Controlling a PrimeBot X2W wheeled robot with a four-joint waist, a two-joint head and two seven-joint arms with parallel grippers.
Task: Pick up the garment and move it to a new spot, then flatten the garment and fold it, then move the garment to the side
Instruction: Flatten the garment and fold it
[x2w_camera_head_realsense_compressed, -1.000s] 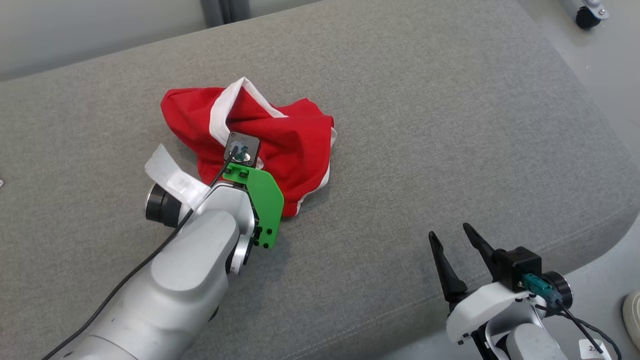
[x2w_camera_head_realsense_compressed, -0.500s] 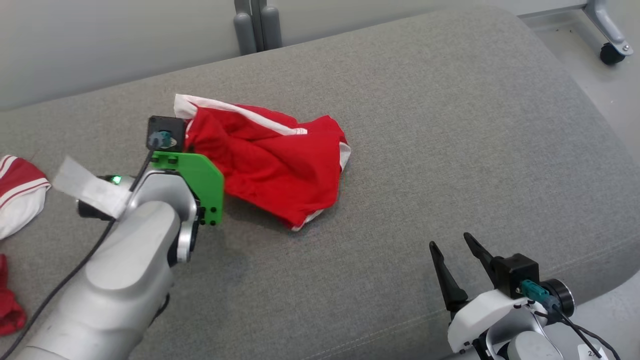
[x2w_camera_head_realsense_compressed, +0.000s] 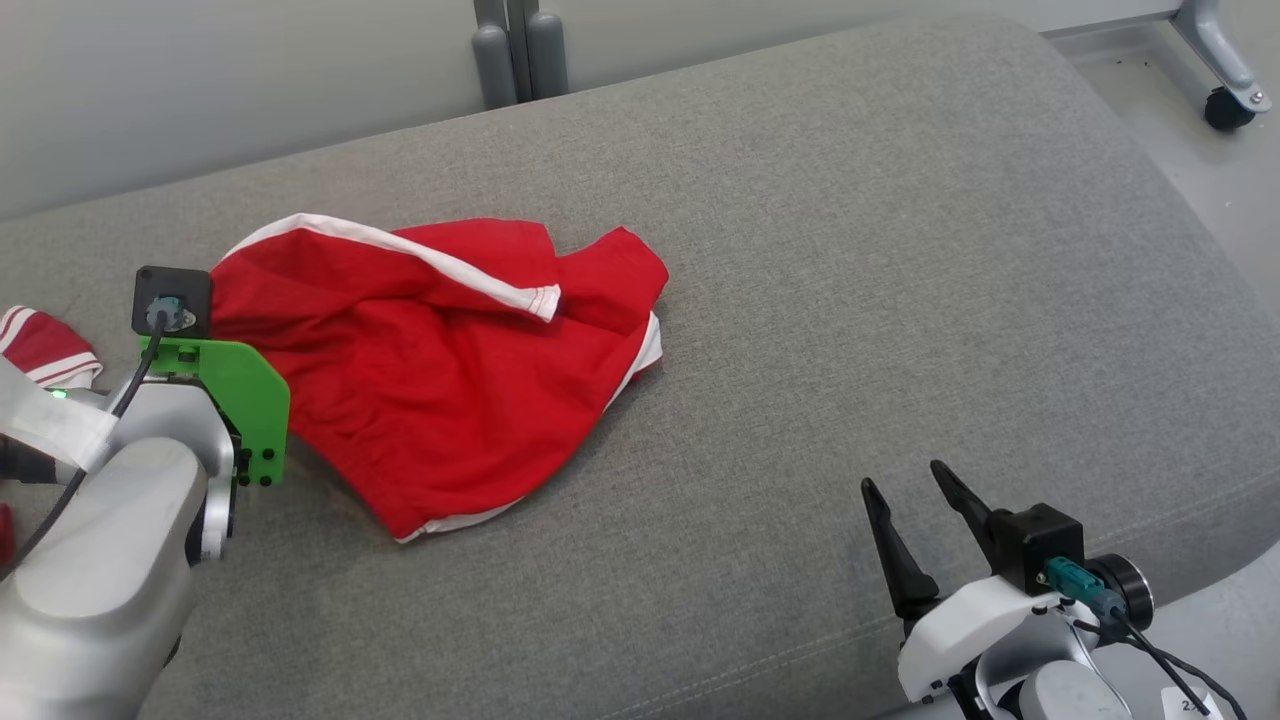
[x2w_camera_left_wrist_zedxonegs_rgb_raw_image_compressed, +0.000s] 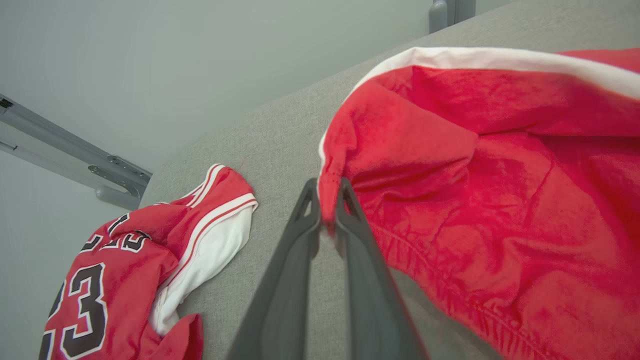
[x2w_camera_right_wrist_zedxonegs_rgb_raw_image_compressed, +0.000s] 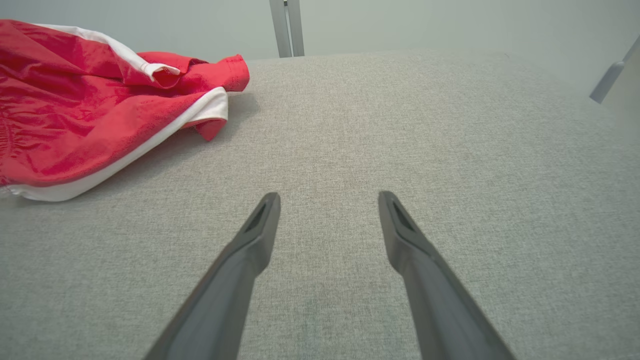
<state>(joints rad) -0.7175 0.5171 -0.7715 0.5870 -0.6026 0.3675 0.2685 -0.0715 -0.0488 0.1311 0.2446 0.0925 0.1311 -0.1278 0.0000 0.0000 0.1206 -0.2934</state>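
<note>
Left wrist view: the left gripper (x2w_camera_left_wrist_zedxonegs_rgb_raw_image_compressed: 327, 189) is recorded with its two dark fingers (x2w_camera_left_wrist_zedxonegs_rgb_raw_image_compressed: 295, 280) pressed together on a fold of the garment (x2w_camera_left_wrist_zedxonegs_rgb_raw_image_compressed: 500, 200), the cloth being pinched between the tips just below a white-trimmed edge. The garment is identified as a red piece with white banding along its hems and is seen rumpled. In the head view it is placed on the left half of the grey cushion (x2w_camera_head_realsense_compressed: 900, 250). Its left end is gathered at the gripper near the cushion's left edge, its right end reaches about the middle, and its lower white hem lies toward the near edge. A green bracket (x2w_camera_head_realsense_compressed: 235, 390) and a small black wrist camera (x2w_camera_head_realsense_compressed: 172, 300) are carried on the left arm and overlap the garment's left end in that view. A second item, a red and white jersey (x2w_camera_left_wrist_zedxonegs_rgb_raw_image_compressed: 100, 280) numbered 23, is noted crumpled at the cushion's left edge, with bare cushion between it and the garment. The right gripper (x2w_camera_head_realsense_compressed: 903, 476) is recorded with fingers spread wide and nothing between them, held over the near right edge of the cushion, well apart from the garment. Beyond the far edge a pale wall (x2w_camera_head_realsense_compressed: 200, 80) is noted, with a grey metal post (x2w_camera_head_realsense_compressed: 510, 50) against it. A castor (x2w_camera_head_realsense_compressed: 1225, 105) is seen on the floor (x2w_camera_head_realsense_compressed: 1240, 200) past the far right corner.
</note>
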